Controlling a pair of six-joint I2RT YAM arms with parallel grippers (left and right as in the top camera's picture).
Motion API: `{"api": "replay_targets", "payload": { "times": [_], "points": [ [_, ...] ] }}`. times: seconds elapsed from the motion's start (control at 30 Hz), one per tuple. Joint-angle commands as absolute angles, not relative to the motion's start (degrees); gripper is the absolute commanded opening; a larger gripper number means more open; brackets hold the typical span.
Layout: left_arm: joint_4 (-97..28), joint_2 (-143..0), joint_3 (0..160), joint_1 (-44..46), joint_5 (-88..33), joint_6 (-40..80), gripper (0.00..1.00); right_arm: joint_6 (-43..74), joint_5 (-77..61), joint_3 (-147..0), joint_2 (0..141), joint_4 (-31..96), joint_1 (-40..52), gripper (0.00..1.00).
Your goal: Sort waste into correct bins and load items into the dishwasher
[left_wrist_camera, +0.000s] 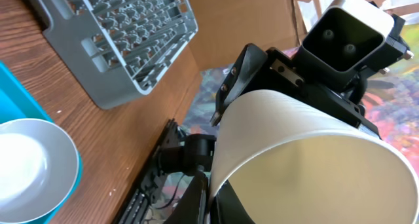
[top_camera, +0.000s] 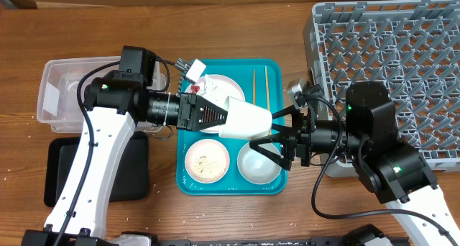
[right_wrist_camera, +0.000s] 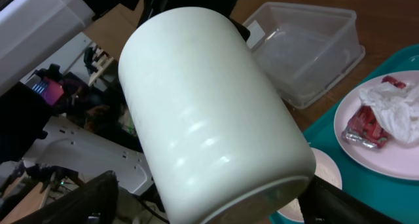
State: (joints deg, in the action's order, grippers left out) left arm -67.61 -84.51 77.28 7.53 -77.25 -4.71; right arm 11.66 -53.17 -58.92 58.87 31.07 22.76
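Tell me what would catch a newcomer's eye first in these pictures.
The white cup, held sideways in mid-air above the teal tray: the left gripper grips its rim end, and the right gripper stands open around its base. After that, the big grey dish rack on the far right.

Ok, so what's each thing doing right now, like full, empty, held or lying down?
Cup, held sideways in the air.
Left gripper, jaws shut on the cup.
Right gripper, jaws open either side of the cup.
Plate, holding napkin and red wrapper.
Rice bowl, some rice inside.
Other bowl, empty.
Chopsticks, lying flat on teal tray.
Clear tub, empty.
Dish rack, nothing loaded where visible.
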Motion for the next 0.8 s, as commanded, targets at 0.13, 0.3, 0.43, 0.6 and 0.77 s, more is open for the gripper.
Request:
{"api": "replay_targets", "payload": {
  "times": [0.13,0.3,0.43,0.6,0.77],
  "points": [
    [-67.8,-84.8,77.4,8.6,-78.9,-6.4,0.04,13.3,-55.2,-60.1,58.5,27.9,23.4,0.95],
    [-67.7,-84.8,77.4,9.4,-78.9,-6.4,0.04,13.6,-55.2,-60.1,58.5,27.1,23.4,0.79],
    [-67.2,-84.8,77.4,9.4,-78.9,-6.2,0.04,13.7,-55.4,-60.1,58.5,27.1,23.4,0.67],
    [-67.3,-84.8,77.4,9.4,-77.7,-6.2,0.55,13.7,-54.1,-60.1,57.7,28.0,21.5,0.64],
    [-67.2,-84.8,77.4,9.3,-67.2,-2.9,0.79,13.8,-44.2,-60.1,52.7,40.4,9.5,0.58]
  ]
}}
